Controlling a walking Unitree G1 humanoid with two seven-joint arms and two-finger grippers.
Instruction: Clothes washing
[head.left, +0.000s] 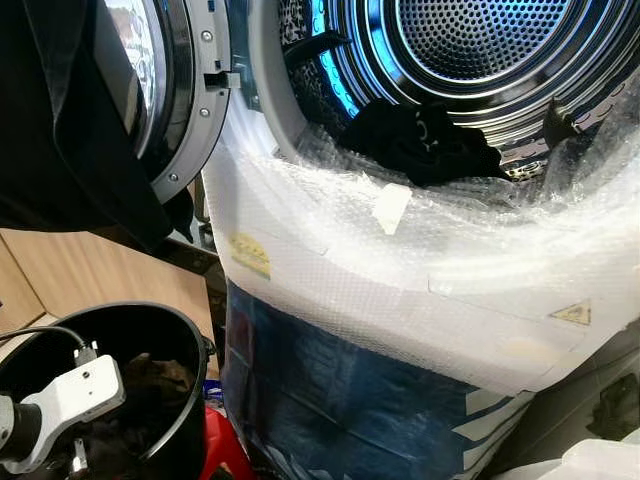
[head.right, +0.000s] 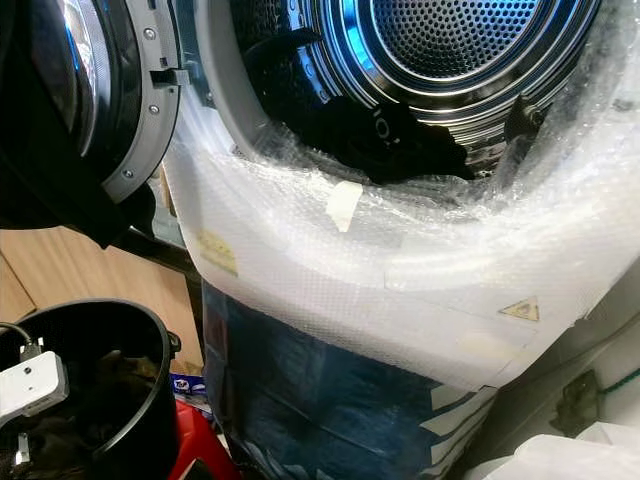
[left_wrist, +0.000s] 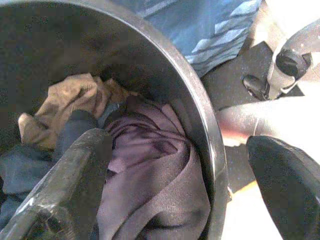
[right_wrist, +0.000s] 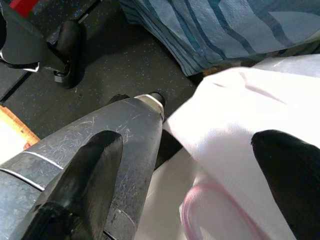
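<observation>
Crumpled black garment (head.left: 425, 143) inside drum (head.left: 470, 40)

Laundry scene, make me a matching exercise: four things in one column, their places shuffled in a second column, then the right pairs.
1. black garment
2. purple cloth
3. round black bucket
4. yellow triangular warning sticker

A. on the bubble wrap around the washer front
B. on the floor left of the washer
C. in the steel drum's mouth
D. inside the bucket, under the left gripper

Pairs: 1-C, 2-D, 3-B, 4-A
</observation>
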